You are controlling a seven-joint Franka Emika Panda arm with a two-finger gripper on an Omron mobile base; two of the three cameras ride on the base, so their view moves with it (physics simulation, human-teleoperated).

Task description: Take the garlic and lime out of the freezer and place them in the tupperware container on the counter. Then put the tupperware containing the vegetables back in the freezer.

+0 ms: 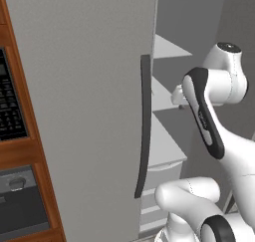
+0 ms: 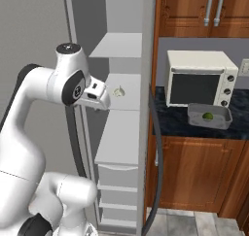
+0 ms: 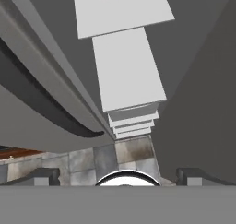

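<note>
A: Where do we stand? We see the lime already in the tupperware container, centre right of the right base view, on the dark surface in front of the cream toaster oven.

B: So we judge half the fetching done. The garlic lies on a freezer shelf, left of centre there, and at the top edge of the hand view.

A: And our end effector?

B: Wide open, empty, in front of the open freezer, well short of the garlic. Carrying the tub back is left too.
</note>
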